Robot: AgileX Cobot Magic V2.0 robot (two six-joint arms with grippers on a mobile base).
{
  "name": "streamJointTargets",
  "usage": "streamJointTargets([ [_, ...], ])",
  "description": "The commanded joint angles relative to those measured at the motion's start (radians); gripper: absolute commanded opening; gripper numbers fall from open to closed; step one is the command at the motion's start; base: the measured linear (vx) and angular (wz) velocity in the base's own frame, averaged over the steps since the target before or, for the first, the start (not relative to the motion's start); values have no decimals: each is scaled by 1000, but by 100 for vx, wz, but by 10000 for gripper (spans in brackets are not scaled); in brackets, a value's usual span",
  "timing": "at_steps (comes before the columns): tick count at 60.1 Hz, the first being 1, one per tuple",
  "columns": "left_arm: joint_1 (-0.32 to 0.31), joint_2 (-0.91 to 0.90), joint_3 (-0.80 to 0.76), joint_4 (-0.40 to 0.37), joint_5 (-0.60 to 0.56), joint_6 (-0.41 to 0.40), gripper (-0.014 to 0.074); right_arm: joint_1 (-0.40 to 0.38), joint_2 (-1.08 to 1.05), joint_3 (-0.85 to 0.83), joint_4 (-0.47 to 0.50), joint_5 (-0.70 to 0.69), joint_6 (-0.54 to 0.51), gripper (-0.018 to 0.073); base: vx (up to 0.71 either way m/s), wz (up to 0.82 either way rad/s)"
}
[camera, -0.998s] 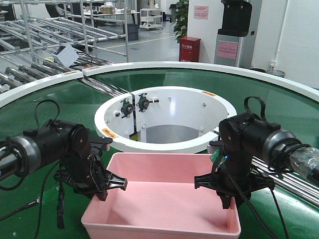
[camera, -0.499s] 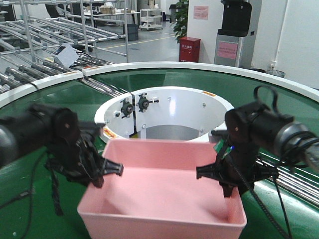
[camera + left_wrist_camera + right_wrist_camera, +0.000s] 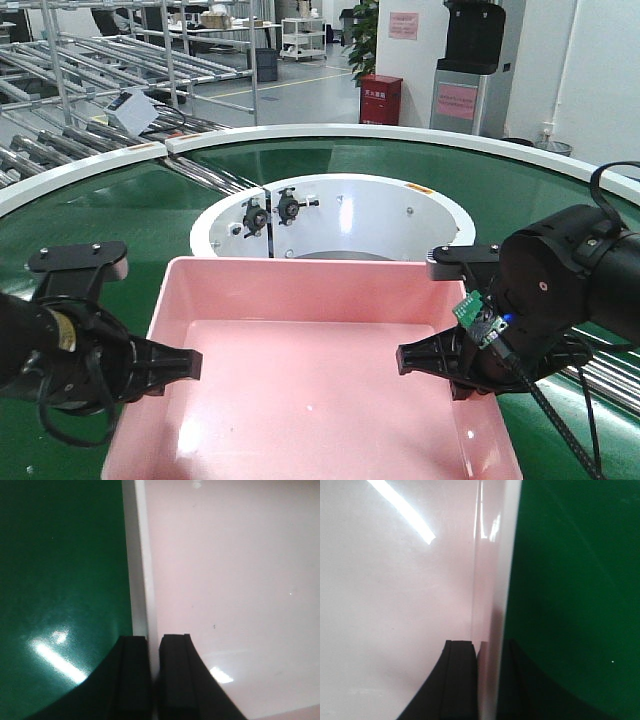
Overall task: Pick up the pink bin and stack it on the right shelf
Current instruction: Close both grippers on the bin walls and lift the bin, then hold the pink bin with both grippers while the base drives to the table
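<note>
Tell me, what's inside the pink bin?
The pink bin looks empty. The left gripper and right gripper pinch its side walls. Its near end is out of frame.

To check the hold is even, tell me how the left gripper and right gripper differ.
The left gripper pinches the pink bin's left wall; the right gripper pinches its right wall. The left gripper's outer finger shows clearly; the right gripper's is dim and shadowed. Both are shut on the bin.
</note>
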Motion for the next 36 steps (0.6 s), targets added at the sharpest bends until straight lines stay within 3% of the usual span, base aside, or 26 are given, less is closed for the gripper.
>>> streamJointTargets([
  [1, -18, -53, -27, -13, -130, -12, 16, 6, -49, -23, -14, -77, -21, 85, 0, 0],
  [36, -17, -50, -27, -8, -131, -12, 20, 2, -49, -23, -33, -74, -21, 85, 0, 0],
])
